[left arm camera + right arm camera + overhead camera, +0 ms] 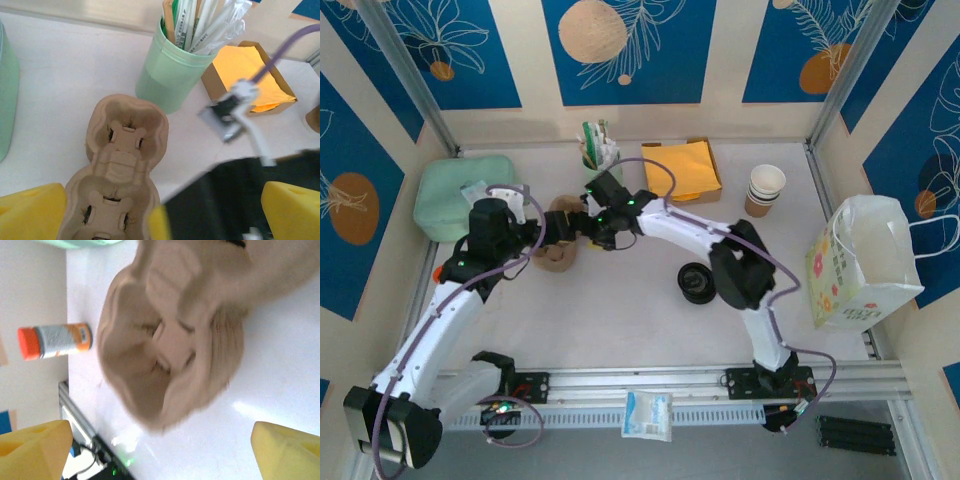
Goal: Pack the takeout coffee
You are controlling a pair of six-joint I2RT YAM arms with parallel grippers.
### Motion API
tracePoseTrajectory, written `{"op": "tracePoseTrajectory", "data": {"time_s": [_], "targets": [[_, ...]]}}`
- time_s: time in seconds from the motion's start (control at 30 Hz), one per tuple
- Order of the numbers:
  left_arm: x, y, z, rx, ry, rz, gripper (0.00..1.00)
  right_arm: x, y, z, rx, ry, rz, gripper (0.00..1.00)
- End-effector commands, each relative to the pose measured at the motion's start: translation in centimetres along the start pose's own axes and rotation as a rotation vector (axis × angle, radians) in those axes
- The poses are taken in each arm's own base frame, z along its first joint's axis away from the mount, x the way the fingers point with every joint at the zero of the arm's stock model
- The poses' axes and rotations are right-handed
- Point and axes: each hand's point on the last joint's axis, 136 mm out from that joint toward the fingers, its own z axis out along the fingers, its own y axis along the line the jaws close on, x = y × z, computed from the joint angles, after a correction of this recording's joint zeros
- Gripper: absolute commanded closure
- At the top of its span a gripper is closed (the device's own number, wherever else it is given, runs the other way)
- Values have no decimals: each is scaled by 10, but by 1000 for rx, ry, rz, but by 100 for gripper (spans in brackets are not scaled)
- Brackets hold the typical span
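Observation:
The takeout coffee cups (766, 189) stand nested in a stack at the back right, far from both grippers. A brown pulp cup carrier (558, 256) lies left of centre. My left gripper (538, 236) hangs open over the carrier (117, 165), its yellow fingertips (31, 214) spread wide with nothing held. My right gripper (576, 226) reaches in from the right, open, close above the carrier (170, 335), which looks blurred. Its black body (240, 200) crosses the left wrist view beside the carrier. The right fingertips (287, 450) hold nothing.
Behind the carrier stands a green cup of straws (599, 150), with a box of orange napkins (685, 170) to its right. Black lids (697, 282) lie mid-table. A paper bag (865, 262) stands at the right edge, a green container (463, 195) at the left. An orange-capped bottle (55, 341) lies nearby.

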Motion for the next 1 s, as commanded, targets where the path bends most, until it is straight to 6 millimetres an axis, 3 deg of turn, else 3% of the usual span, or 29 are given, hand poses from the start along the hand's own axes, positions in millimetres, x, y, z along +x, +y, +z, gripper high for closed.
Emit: {"op": "tracePoseTrajectory", "data": {"time_s": [0.0,0.27,0.37,0.5,0.77,0.97], "targets": [[-11,-20,-10,83,2,-15,0,-14,24,-90,-39,-125,-90,9],[-21,-60,-15,196,23,-2,1,-61,-44,-264,193,-387,-51,17],[-22,-75,-12,210,45,24,1,-77,-75,-307,295,-458,-16,22],[-17,-96,-3,242,76,52,1,-93,-122,-329,452,-441,27,35],[1,-139,23,305,147,101,0,-116,-222,-322,800,-256,112,45],[13,-165,36,341,185,142,0,-122,-266,-328,879,-205,181,53]]}}
